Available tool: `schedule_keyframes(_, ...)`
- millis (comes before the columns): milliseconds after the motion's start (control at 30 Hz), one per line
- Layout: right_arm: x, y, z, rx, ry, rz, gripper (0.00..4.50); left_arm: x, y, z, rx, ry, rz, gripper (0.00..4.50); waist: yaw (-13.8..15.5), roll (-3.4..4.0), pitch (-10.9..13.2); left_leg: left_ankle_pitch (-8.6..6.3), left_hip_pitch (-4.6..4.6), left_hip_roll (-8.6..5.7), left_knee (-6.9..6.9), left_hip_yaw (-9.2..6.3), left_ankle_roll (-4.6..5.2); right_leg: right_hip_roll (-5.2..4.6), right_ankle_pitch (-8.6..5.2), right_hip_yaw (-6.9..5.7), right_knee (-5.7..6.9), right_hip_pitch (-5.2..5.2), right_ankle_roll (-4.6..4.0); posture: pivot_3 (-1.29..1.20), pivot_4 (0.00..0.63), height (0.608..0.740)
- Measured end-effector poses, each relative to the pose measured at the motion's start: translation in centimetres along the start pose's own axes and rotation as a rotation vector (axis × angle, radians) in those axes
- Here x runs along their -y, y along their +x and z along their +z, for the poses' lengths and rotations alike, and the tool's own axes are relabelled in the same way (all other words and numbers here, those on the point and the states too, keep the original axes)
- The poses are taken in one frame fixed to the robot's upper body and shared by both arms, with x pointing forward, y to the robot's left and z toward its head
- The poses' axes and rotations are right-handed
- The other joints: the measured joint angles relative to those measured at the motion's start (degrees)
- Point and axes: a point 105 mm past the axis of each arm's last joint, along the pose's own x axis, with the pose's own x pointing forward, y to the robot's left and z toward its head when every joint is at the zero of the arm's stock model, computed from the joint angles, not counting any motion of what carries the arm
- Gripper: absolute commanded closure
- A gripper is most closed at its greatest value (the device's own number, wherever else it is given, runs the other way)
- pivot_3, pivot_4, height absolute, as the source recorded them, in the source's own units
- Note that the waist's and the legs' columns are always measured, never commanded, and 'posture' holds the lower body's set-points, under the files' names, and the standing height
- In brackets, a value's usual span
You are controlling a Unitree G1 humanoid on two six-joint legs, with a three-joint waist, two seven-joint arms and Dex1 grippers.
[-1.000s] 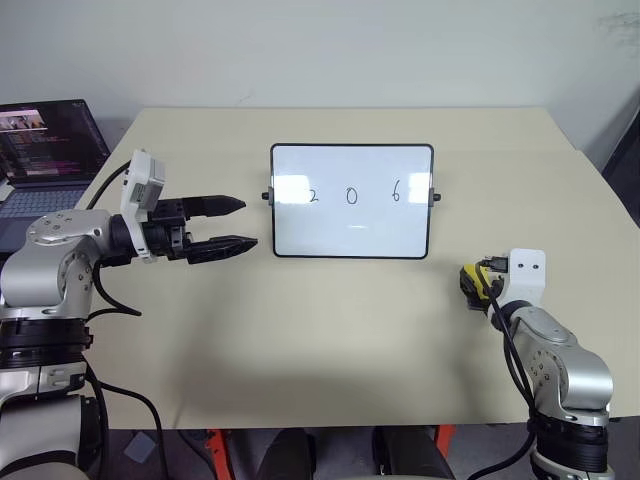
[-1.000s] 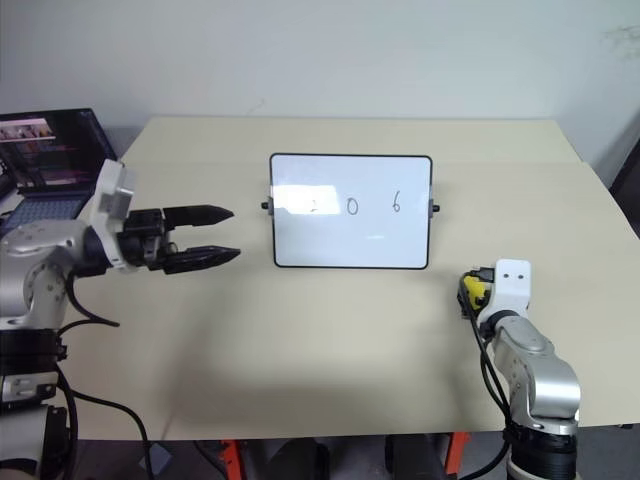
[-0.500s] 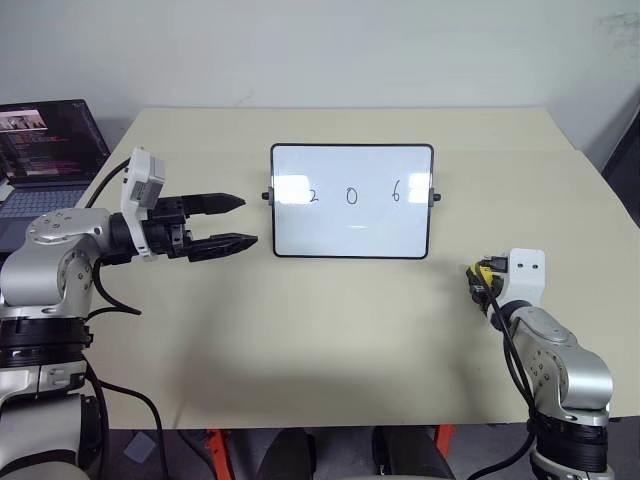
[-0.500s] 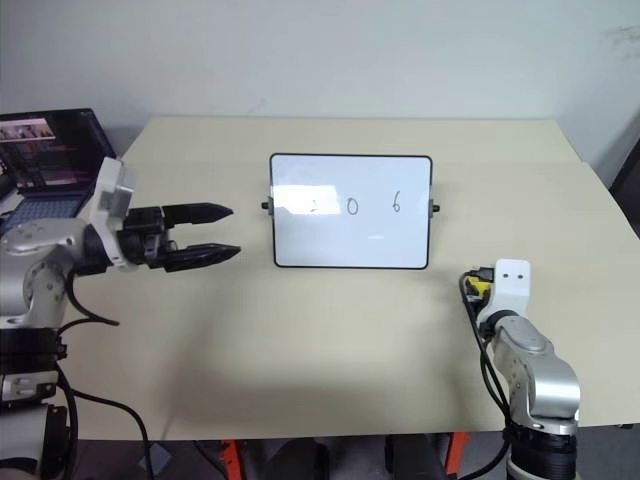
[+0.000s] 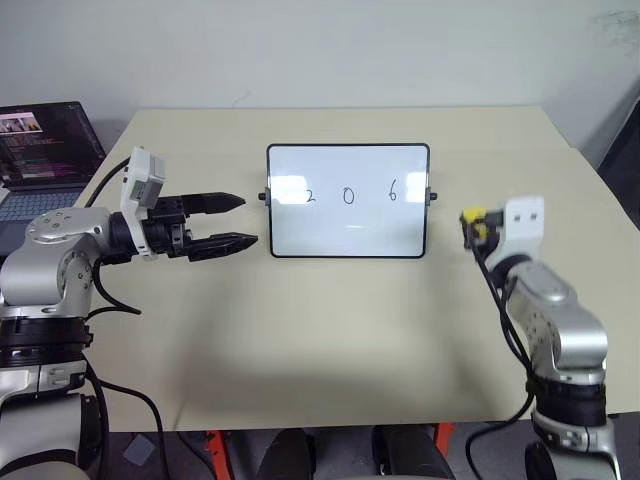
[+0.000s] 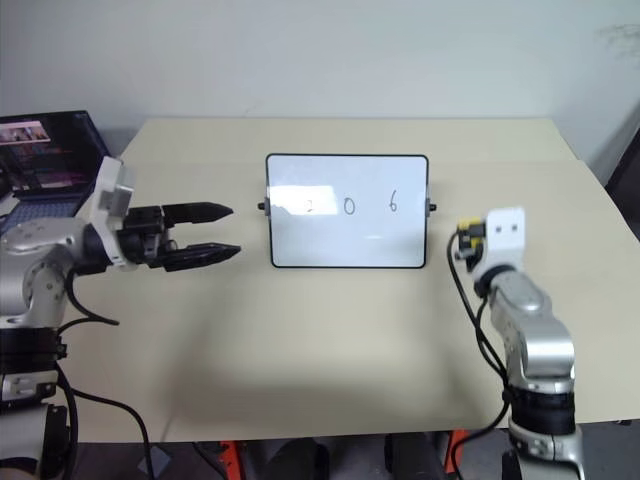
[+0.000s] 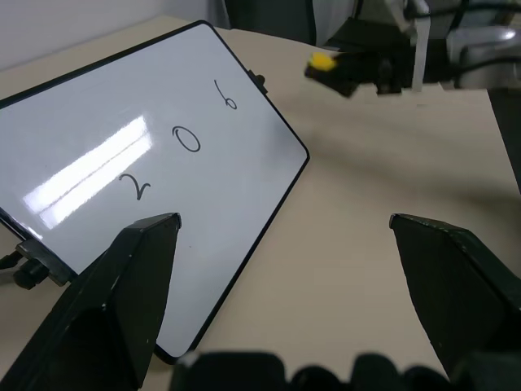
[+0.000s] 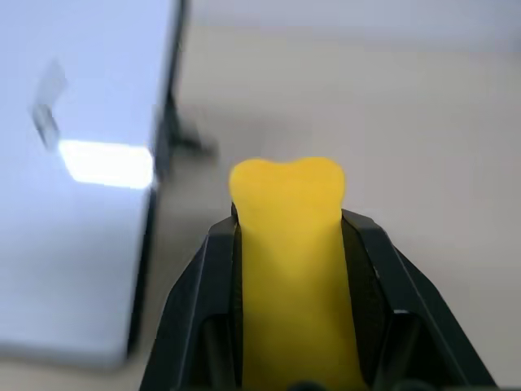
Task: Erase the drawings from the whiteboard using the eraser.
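A laptop sits at the worktop's left edge. The left tool hangs with jaws apart, holding nothing, beside the upright whiteboard bearing the drawings. The right tool, just right of the whiteboard, is clamped on the yellow eraser.

Glossy whiteboard, smooth white face throwing back bright glare, thin black frame that looks like plastic. The table is a matt, even beige, no shine on it. The eraser shows a soft, matt yellow, foam-like. Black fingers on the right end effector look like smooth plastic; arm shells read as brushed silver metal.
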Motion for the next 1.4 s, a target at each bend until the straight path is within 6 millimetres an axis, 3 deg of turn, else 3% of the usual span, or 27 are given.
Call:
schedule_keyframes(267,-3.2,5.0,3.9,0.176,-0.044,0.112,3.23,-0.1,0.1,0.3,0.005,0.015,0.0,0.0,-0.6,-0.01,0.0,0.0,-0.12,0.0,0.0,0.16,0.0,-0.05,0.01,0.14,0.02,-0.2,-0.01,0.0,0.15,0.74)
schedule_keyframes(600,-7.0,7.1,2.1,0.175,-0.057,0.228,3.23,0.5,-0.1,-0.1,-0.007,0.01,0.013,0.0,-0.9,-0.01,0.0,0.0,-0.25,0.03,0.01,0.22,0.0,-0.08,0.02,0.19,0.06,-0.38,-0.02,0.0,0.15,0.74)
schedule_keyframes(700,-7.5,7.2,2.3,0.188,-0.054,0.249,3.23,0.8,-0.4,-0.1,-0.005,0.009,0.019,0.0,-0.9,-0.01,0.0,0.0,-0.34,0.04,0.02,0.23,-0.01,-0.08,0.02,0.2,0.13,-0.51,-0.02,0.0,0.15,0.74)
schedule_keyframes(1067,-8.3,6.8,-0.1,0.11,-0.052,0.279,3.23,1.5,-1.6,0.2,-0.012,0.017,0.065,0.0,-0.9,-0.03,0.0,0.01,-0.65,0.04,0.19,0.27,-0.01,-0.09,0.02,0.25,0.45,-0.88,-0.02,0.0,0.15,0.74)
schedule_keyframes(1400,-8.9,3.5,-4.0,-0.029,-0.107,0.302,3.23,1.9,-1.7,0.4,-0.011,0.015,0.076,0.0,-0.8,-0.14,-0.1,0.0,-0.51,0.02,0.46,0.24,0.01,-0.09,0.02,0.27,0.86,-0.8,-0.02,0.0,0.15,0.74)
